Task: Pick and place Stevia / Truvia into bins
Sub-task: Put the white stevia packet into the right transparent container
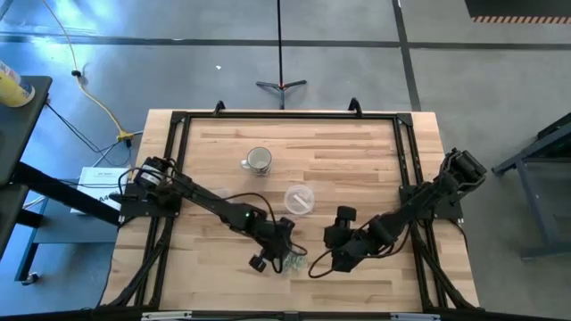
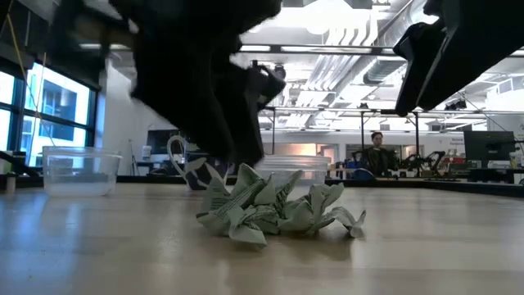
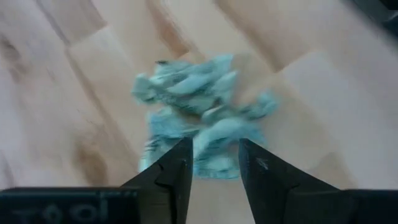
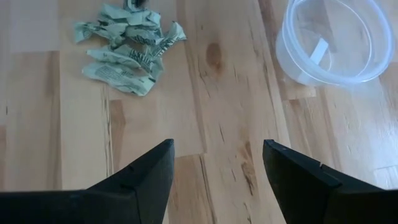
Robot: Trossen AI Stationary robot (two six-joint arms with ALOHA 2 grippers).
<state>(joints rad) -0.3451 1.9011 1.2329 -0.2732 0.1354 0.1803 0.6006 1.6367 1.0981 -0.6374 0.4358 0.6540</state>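
A heap of crumpled pale green sachets (image 1: 293, 261) lies on the wooden table near its front edge. It also shows in the low view (image 2: 274, 215), the left wrist view (image 3: 199, 118) and the right wrist view (image 4: 127, 50). My left gripper (image 3: 214, 168) is open with a narrow gap and stands right over the heap's near edge. My right gripper (image 4: 217, 168) is open wide and empty, to the right of the heap. A round see-through tub (image 1: 300, 199) stands behind the heap, with a white slip (image 4: 318, 50) inside. A second clear tub (image 2: 79, 170) shows at the low view's left. My left gripper comes at the heap from above, slanting down, with its fingertips (image 3: 180, 163) at the heap's top edge (image 3: 214, 146). Whether they touch the sachets, I cannot tell. The heap lies on the table.
A patterned mug with a handle (image 1: 258, 160) stands at the far middle of the table. A black frame (image 1: 285, 116) runs around the table top. Bare wood lies to the left of the heap and at the far right.
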